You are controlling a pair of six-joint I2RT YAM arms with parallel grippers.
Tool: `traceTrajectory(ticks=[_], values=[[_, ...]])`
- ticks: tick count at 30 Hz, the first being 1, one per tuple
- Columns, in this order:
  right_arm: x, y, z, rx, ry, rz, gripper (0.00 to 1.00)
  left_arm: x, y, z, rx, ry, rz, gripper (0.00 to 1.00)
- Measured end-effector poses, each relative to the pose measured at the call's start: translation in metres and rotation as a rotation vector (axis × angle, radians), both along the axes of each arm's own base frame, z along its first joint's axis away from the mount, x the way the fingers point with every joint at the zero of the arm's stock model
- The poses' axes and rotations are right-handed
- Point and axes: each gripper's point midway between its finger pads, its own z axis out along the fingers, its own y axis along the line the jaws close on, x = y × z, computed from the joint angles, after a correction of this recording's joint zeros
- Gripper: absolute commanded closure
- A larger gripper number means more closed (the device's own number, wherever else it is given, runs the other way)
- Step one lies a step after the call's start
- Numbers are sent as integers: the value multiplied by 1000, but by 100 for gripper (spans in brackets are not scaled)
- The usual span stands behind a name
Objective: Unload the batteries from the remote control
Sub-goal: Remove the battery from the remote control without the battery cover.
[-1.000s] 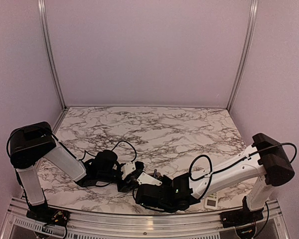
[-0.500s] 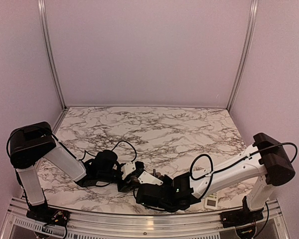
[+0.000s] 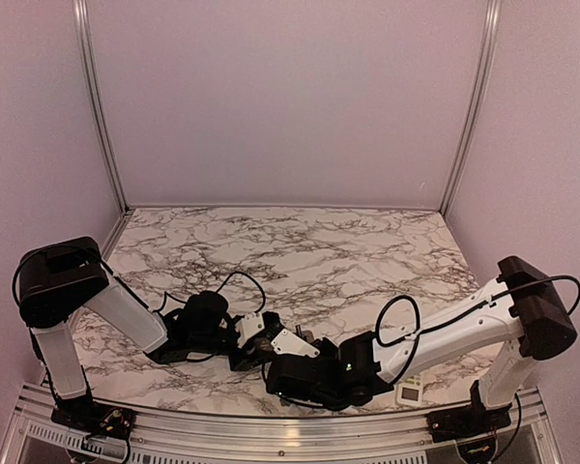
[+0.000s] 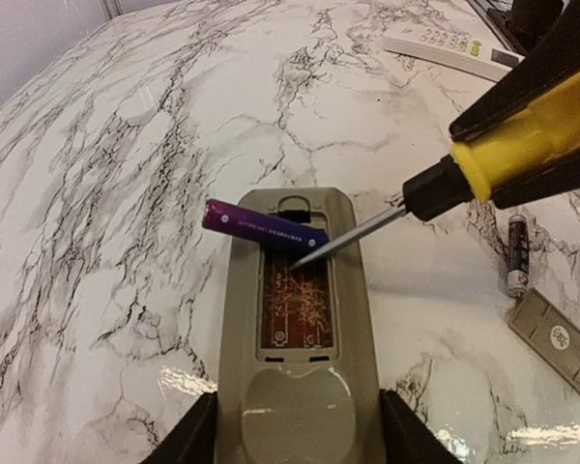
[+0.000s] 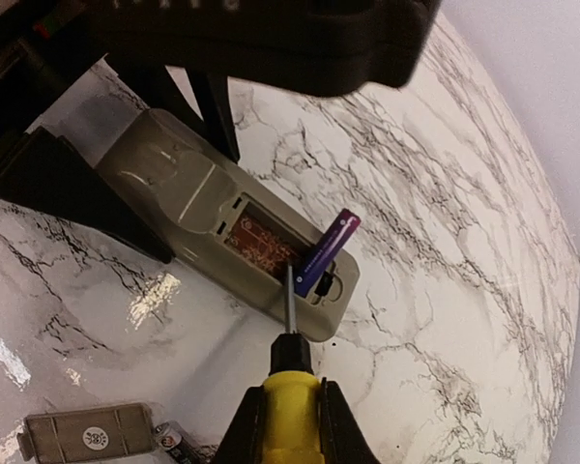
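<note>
- Two batteries show from the left wrist. The blue battery [image 4: 264, 228] lies crosswise over the far end of the grey remote control [image 4: 295, 406], whose bay is open. A dark battery [image 4: 518, 253] lies on the marble tabletop [image 4: 126, 145] to the right, near the flat cover plate [image 4: 558, 340]. The left pincer [image 4: 300, 440] grips the remote at middling width, a finger on each side. The tip of the screwdriver [image 4: 367, 224] touches the blue cell. A hard pry could send that cell rolling off, and a slip could gouge the bare brown board [image 4: 295, 304] beneath.
- From the right wrist, the right pincer [image 5: 285, 425] is clamped narrow on the yellow handle. Here too the blue cell is plainly tilted, one end sticking out over the remote's rim. If the blade pulls back too soon, the cell may drop back into the bay.
- From the top external view, both arms meet low at the near edge and hide the remote and the batteries. This view also shows a small white device [image 3: 409, 393] by the right arm's base.
</note>
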Motion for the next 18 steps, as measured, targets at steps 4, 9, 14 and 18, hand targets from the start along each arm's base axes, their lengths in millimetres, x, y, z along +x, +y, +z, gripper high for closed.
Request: traceTrajectory(ticks=[4, 9, 14, 18], values=[[0, -1, 3, 11, 2, -6, 100, 1, -1, 1, 7, -29, 7, 100], [1, -6, 10, 15, -2, -19, 100, 1, -1, -2, 33, -70, 26, 100], [3, -13, 16, 11, -3, -27, 100, 3, -1, -1, 42, -91, 40, 100], [3, -12, 26, 36, -5, -21, 100, 4, -1, -1, 46, -98, 45, 100]])
